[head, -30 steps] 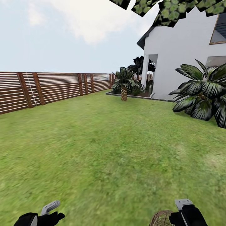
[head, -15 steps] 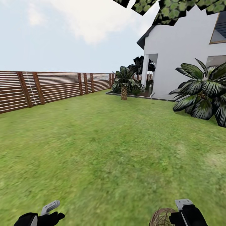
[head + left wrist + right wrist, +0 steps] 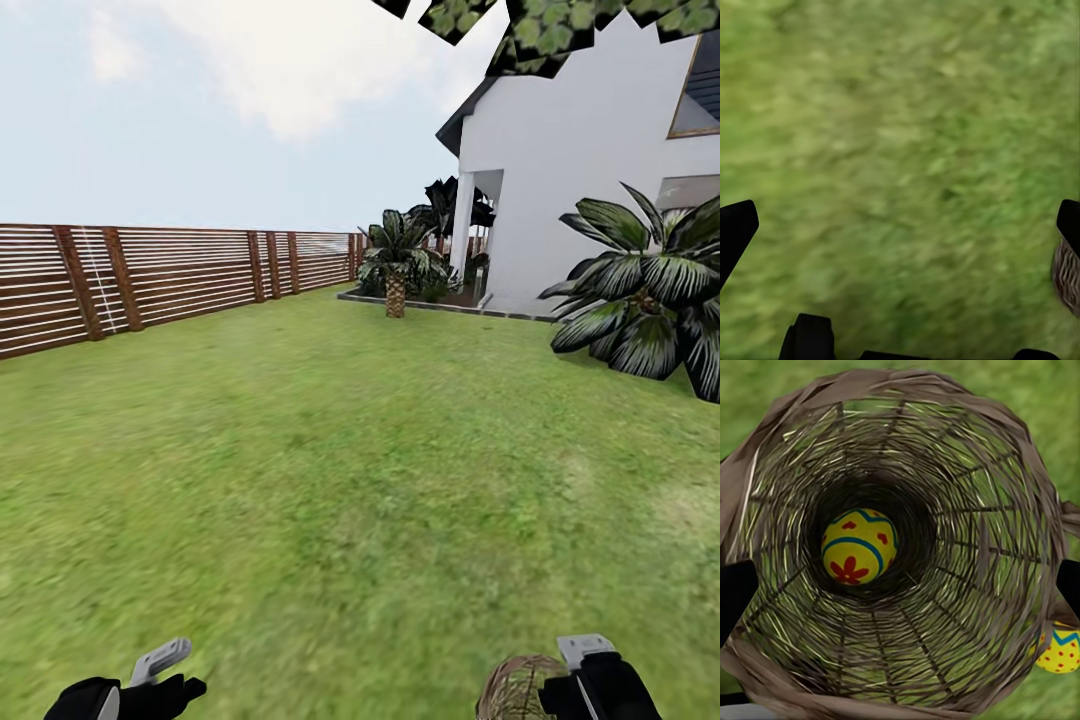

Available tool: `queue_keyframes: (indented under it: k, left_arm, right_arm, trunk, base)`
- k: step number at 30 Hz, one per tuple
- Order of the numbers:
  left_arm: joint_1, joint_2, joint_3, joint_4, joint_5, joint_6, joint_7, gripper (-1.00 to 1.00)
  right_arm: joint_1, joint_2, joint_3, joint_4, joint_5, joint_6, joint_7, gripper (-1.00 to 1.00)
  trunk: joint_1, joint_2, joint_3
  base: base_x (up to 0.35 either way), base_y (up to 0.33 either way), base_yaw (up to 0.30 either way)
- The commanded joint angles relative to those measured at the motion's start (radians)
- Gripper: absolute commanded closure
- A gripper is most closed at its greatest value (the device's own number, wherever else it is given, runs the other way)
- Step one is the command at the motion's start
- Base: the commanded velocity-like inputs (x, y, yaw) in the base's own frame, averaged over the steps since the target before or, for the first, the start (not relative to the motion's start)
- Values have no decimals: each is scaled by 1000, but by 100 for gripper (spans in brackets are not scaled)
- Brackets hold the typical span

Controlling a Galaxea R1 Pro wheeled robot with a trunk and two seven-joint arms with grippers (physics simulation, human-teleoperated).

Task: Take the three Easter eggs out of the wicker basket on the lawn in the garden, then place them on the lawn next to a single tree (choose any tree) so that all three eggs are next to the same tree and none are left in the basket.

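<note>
Our right gripper (image 3: pixel 585 655) hangs over the wicker basket (image 3: pixel 900 547), spread apart; the left gripper (image 3: pixel 165 665) is spread too. We should descend centred on the Easter egg (image 3: pixel 859 546), avoiding the rim.

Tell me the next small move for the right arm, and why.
Probably lower the right pincer straight into the basket toward the egg at its bottom. That egg still lies inside, centred under the wrist camera, while another egg already lies on the grass outside the basket wall.
</note>
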Motion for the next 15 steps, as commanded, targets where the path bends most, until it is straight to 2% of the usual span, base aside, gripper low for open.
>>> queue_keyframes:
  k: [1, 15]
  left_arm:
    - [-1, 0, 3, -1, 5, 7, -1, -100]
    - [-1, -2, 3, -1, 5, 7, -1, -100]
  right_arm:
    - [-1, 0, -1, -1, 11, 4, 10, -100]
    - [0, 1, 0, 2, 11, 4, 10, -100]
  trunk:
    - [4, -8, -4]
    - [58, -106, -48]
  base:
    - [0, 0, 0]
    - [0, 0, 0]
